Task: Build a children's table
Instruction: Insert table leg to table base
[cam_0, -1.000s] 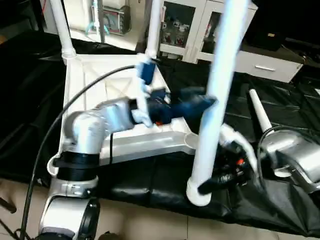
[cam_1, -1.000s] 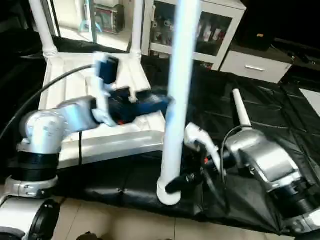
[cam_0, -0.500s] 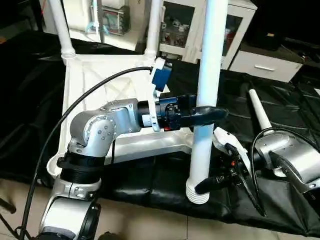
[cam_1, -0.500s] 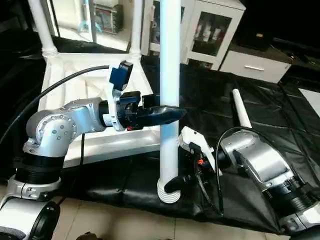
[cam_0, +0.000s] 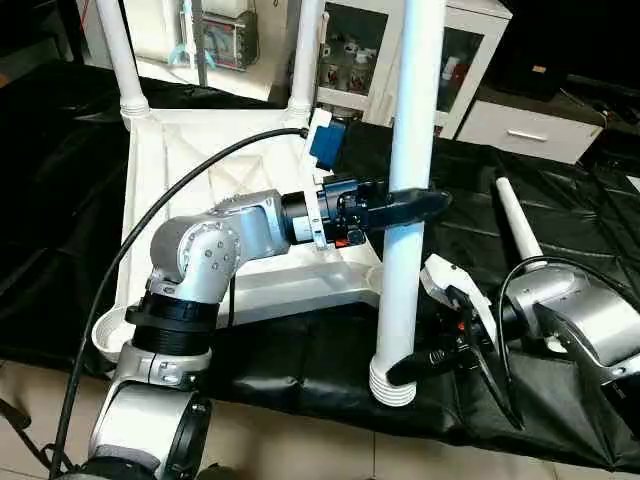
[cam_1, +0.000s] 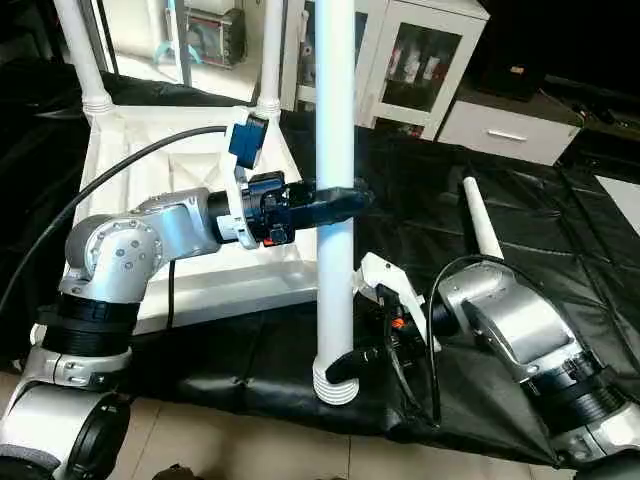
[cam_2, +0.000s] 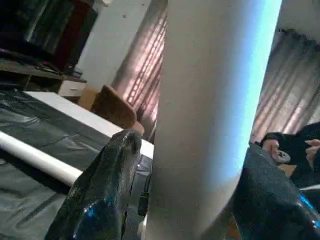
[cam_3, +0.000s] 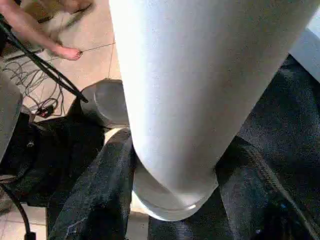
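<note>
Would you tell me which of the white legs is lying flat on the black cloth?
The loose leg right of the held leg; the others stand upright.

Looks like a home living room used as a test space: white glass-door cabinet (cam_0: 375, 50) holding small items, low white drawer unit (cam_0: 525, 128), tiled floor (cam_0: 300, 455), brown armchair (cam_2: 112, 107) and tall curtains (cam_2: 295, 85) seen from the left wrist, black sheet (cam_0: 560, 230) covering the work surface, loose cables (cam_3: 30, 90).

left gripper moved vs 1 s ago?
Yes. The left gripper shifted slightly at the upright leg the right gripper holds, fingers now straddling it.
</note>
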